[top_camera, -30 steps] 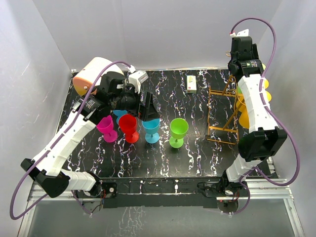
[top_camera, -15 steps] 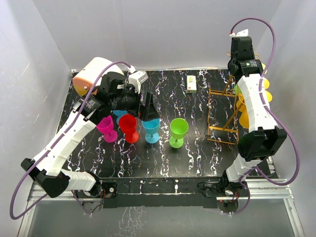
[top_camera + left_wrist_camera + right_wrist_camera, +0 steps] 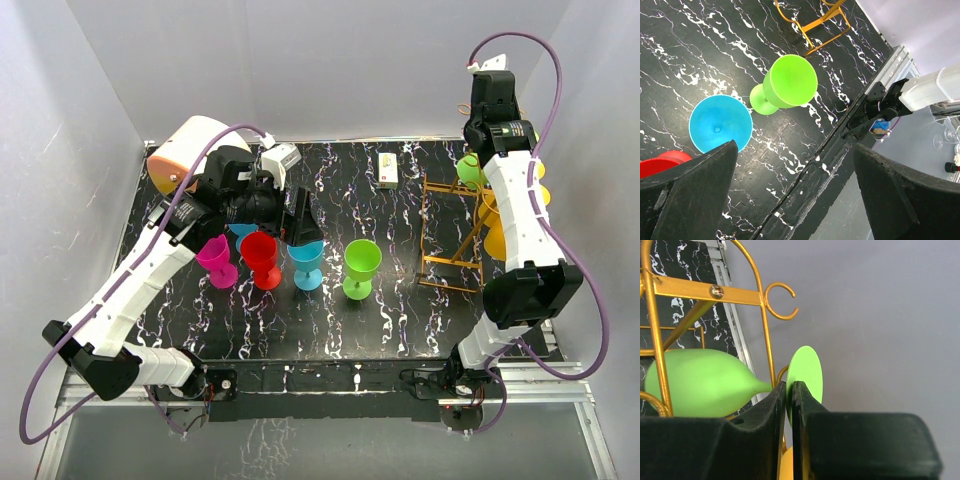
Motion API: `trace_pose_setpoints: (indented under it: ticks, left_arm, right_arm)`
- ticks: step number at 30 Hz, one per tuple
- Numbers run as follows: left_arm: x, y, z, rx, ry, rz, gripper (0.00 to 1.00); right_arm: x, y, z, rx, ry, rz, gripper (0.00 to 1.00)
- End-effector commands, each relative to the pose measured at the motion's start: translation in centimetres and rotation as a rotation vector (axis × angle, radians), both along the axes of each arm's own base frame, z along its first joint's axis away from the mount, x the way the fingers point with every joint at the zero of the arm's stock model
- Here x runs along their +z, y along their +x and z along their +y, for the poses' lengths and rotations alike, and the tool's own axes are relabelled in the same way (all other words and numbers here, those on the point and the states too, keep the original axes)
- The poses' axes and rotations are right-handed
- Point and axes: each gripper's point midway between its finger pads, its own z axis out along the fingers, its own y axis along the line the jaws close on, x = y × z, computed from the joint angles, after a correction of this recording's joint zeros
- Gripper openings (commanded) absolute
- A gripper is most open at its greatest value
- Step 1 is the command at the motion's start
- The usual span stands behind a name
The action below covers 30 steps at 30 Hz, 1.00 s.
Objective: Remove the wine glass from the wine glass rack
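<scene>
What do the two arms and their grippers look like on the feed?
Left arm and right arm: white shells, black joints, each trailing a looping purple cable. Left gripper and right gripper: blocky matte-black fingers.

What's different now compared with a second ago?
The right fingers pinched shut on the foot of the green wine glass hanging in the wine glass rack, and more of its bowl now shows from above. The left arm and the five standing glasses stayed put.
</scene>
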Motion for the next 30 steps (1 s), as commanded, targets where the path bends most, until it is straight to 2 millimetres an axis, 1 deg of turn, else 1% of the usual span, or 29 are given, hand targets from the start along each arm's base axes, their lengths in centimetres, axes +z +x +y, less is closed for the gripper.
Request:
trace_pose_setpoints:
  ticks: [1, 8, 16, 22, 30]
  left_arm:
    - [0.7, -0.4, 0.2, -0.012, -0.009, -0.028, 0.99]
    - [0.6, -0.5, 0.2, -0.011, -0.009, -0.029, 0.99]
    - [0.5, -0.4, 0.2, -0.008, -0.005, -0.03, 0.99]
    - [0.4, -0.3, 0.3, -0.005, 0.002, -0.029, 0.99]
    - [0.3, -0.4, 0.3, -0.004, 0.008, -0.033, 0.99]
  right_arm:
    - [4.0, -0.9, -0.2, -0.014, -0.013, -0.118, 0.06]
    - [5.5, -1.4, -0.5, -0.035, -0.056, -0.139, 0.0]
    - [6.6, -1.8, -1.1, -0.054, -0.136, -0.136, 0.0]
    - [6.7, -1.7, -1.4, -0.067, -0.161, -0.133, 0.0]
    - [5.7, -1.4, -2.2, -0.078, -0.133, -0.131, 0.0]
